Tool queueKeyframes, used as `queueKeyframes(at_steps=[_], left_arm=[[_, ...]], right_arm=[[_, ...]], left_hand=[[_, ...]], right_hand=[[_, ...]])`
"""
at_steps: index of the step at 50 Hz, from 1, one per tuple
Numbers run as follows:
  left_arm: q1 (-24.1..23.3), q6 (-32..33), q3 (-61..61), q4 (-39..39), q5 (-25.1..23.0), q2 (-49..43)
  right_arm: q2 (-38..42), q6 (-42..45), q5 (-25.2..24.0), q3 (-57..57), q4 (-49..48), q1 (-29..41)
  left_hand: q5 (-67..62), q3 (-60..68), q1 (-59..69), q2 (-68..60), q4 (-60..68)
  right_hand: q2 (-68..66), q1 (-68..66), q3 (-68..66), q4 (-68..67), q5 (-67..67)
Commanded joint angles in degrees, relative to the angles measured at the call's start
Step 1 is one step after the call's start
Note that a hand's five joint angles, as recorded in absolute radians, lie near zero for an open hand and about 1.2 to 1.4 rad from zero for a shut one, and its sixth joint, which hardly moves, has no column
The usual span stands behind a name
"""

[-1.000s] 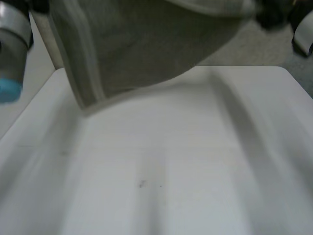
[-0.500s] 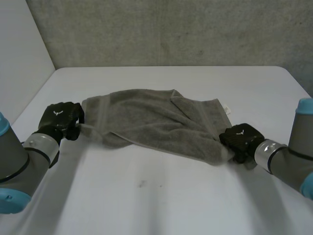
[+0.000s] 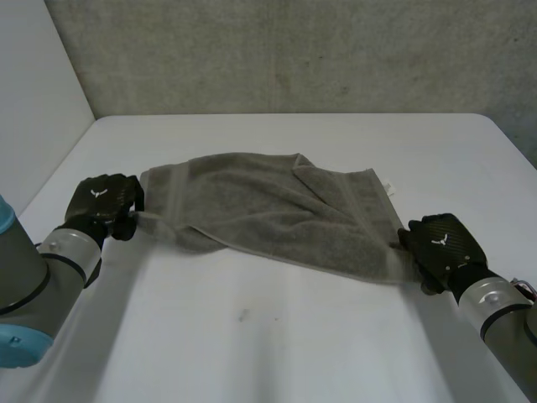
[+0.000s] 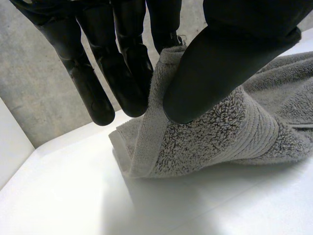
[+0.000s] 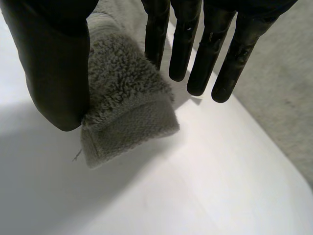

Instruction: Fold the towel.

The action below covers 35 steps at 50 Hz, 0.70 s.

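The left hand is pinching the towel by its end nearest the left edge of the worktop, thumb pressing the hem against the fingers. The right hand is letting go of the opposite corner, towards the right edge, with just a small tuft under its thumb. The towel is lying rumpled across the worktop's middle, one flap doubled over. I'm thinking that thin right pinch could slip on a lift, and the flap could make the fold crooked.
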<state>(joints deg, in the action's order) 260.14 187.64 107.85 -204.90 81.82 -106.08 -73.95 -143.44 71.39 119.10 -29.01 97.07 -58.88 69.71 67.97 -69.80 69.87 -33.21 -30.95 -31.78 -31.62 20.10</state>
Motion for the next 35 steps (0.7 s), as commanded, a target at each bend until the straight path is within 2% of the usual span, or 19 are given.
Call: queueKeyframes(at_steps=[1, 9, 15, 26, 31, 35], left_arm=[[0.01, 0.01, 0.25, -0.14, 0.0, -0.01], [0.01, 0.01, 0.25, -0.14, 0.0, -0.01], [0.1, -0.08, 0.25, -0.14, 0.0, -0.01], [0.01, -0.08, 1.13, -0.23, -0.09, -0.01], [0.01, -0.08, 1.22, -0.23, -0.09, -0.01], [-0.07, -0.08, 1.31, -0.23, 0.0, -0.01]], right_arm=[[-0.05, 0.71, 0.33, 1.48, -5.0, -0.83], [-0.67, 0.71, -0.55, 2.89, -6.85, -2.06], [-2.16, 1.24, -2.66, 5.17, -9.84, -2.06], [-2.07, 12.75, -4.59, 9.74, -11.07, -5.67], [-0.41, 15.12, -9.24, 9.39, -11.77, -7.86], [0.12, 15.65, -11.0, 9.39, -12.38, -8.39]], left_hand=[[-11.12, 10.29, 12.03, -10.2, 10.13], [-11.12, 10.29, 12.03, -10.2, 10.13], [-11.12, 10.29, 12.03, -10.2, 10.13], [-11.12, 10.29, 12.03, -10.2, 10.13], [-11.12, 10.29, 12.03, -10.2, 10.13], [-11.12, 10.29, 12.03, -10.2, 10.13]], right_hand=[[2.43, 0.18, 1.01, 0.85, 0.67], [3.11, 0.85, 1.68, 1.52, 0.0], [8.83, 6.57, 7.4, 7.24, -5.72], [15.22, 12.97, 13.79, 13.63, -12.11], [15.89, 13.64, 14.47, 14.31, -12.78], [14.22, 11.97, 12.8, 12.64, -11.11]])
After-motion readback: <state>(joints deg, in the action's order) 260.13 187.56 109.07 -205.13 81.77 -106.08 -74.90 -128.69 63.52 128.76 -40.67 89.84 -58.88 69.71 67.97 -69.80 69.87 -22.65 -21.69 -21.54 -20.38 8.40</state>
